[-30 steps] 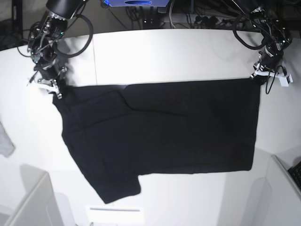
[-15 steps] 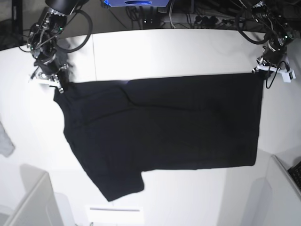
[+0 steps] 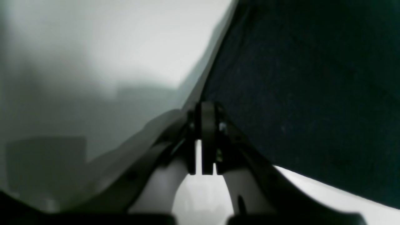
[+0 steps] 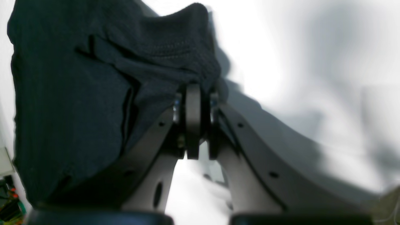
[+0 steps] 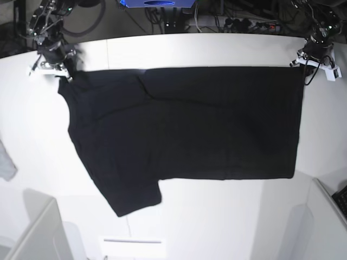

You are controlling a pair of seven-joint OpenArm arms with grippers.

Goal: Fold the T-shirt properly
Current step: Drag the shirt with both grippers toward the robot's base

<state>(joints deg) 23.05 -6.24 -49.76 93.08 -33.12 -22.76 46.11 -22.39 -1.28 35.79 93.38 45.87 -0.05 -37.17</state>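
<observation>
The black T-shirt (image 5: 184,124) hangs spread out, plain black side showing, its top edge stretched between my two grippers above the white table (image 5: 206,49). One sleeve hangs at the lower left (image 5: 133,197). My left gripper (image 5: 302,66) is shut on the shirt's top right corner; in the left wrist view its jaws (image 3: 206,109) pinch the cloth edge (image 3: 297,93). My right gripper (image 5: 68,76) is shut on the top left corner; in the right wrist view its jaws (image 4: 193,90) clamp bunched black cloth (image 4: 93,93). The sun print is hidden.
A small grey cloth scrap (image 5: 5,162) lies at the table's left edge. Grey box-like edges stand at the lower left (image 5: 38,233) and lower right (image 5: 328,211). Cables and a blue device (image 5: 157,4) lie behind the table.
Both grippers have moved towards the far edge of the table, carrying the shirt's top edge with them. The whole shirt has shifted the same way and stays stretched.
</observation>
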